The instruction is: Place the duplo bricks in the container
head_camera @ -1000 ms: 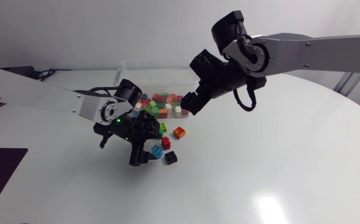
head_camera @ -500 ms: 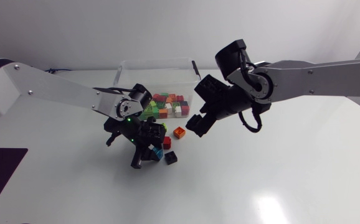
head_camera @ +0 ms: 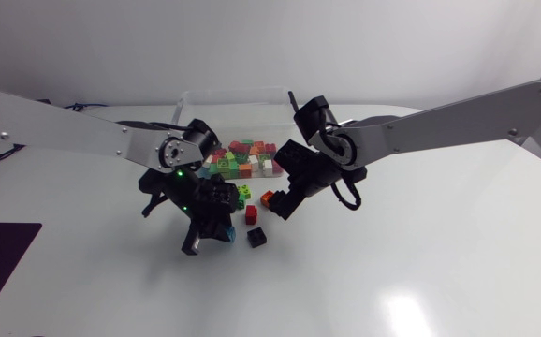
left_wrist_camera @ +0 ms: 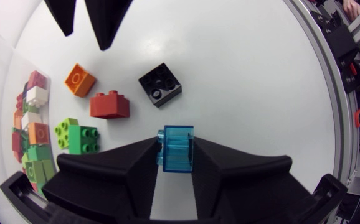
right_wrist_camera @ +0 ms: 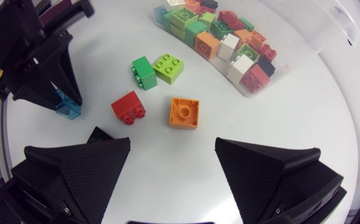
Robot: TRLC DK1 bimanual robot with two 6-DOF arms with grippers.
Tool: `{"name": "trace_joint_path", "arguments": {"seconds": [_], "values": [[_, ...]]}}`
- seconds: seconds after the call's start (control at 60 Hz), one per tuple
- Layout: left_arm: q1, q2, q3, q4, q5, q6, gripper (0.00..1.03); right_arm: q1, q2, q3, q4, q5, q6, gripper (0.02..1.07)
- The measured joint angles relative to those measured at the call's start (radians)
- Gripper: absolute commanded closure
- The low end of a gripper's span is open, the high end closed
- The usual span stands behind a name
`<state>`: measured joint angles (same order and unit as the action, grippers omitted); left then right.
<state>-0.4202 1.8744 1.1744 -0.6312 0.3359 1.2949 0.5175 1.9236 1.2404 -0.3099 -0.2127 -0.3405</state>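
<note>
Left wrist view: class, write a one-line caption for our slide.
Left end effector shut on a translucent blue brick, with a black brick, red brick and orange brick loose ahead.

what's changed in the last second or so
The right gripper came down and now hangs open over the orange square brick. The left gripper shifted slightly, still shut on the translucent blue brick. The red brick, black brick, green bricks and container have not moved.
</note>
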Motion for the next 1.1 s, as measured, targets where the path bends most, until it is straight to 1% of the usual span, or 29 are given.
{"name": "trace_joint_path", "arguments": {"seconds": [0.217, 0.383, 0.45, 0.483, 0.517, 0.583, 0.7, 0.783, 0.9, 0.967, 1.017, 1.1], "values": [[0.076, -0.136, -0.004, 0.005, 0.061, -0.016, 0.78, 0.007, 0.093, 0.056, 0.023, 0.007, 0.005, 0.09], [0.116, -0.233, -0.018, 0.039, 0.103, -0.057, 0.78, 0.007, 0.139, 0.089, 0.032, 0.016, 0.008, 0.09], [0.127, -0.266, -0.018, 0.062, 0.119, -0.075, 0.78, 0.009, 0.156, 0.102, 0.049, 0.019, 0.008, 0.10], [0.133, -0.282, -0.018, 0.080, 0.128, -0.092, 0.78, 0.011, 0.162, 0.107, 0.053, 0.024, 0.008, 0.11], [0.140, -0.298, -0.018, 0.101, 0.138, -0.105, 0.78, 0.012, 0.166, 0.110, 0.058, 0.027, 0.008, 0.13], [0.153, -0.317, -0.018, 0.143, 0.151, -0.139, 0.78, 0.012, 0.175, 0.114, 0.069, 0.038, 0.007, 0.14], [0.183, -0.335, -0.018, 0.266, 0.173, -0.233, 0.78, 0.012, 0.209, 0.131, 0.080, 0.045, 0.007, 0.24], [0.198, -0.336, -0.018, 0.344, 0.183, -0.303, 0.78, 0.012, 0.222, 0.136, 0.084, 0.046, 0.007, 0.33], [0.211, -0.336, -0.010, 0.425, 0.184, -0.394, 0.77, 0.013, 0.229, 0.146, 0.090, 0.053, 0.007, 0.57], [0.217, -0.333, 0.011, 0.451, 0.184, -0.438, 0.77, 0.014, 0.229, 0.146, 0.091, 0.054, 0.007, 0.70], [0.223, -0.325, 0.034, 0.482, 0.184, -0.476, 0.77, 0.015, 0.229, 0.146, 0.092, 0.056, 0.007, 0.82], [0.236, -0.295, 0.089, 0.521, 0.183, -0.538, 0.77, 0.018, 0.229, 0.146, 0.092, 0.056, 0.007, 0.83]]}}
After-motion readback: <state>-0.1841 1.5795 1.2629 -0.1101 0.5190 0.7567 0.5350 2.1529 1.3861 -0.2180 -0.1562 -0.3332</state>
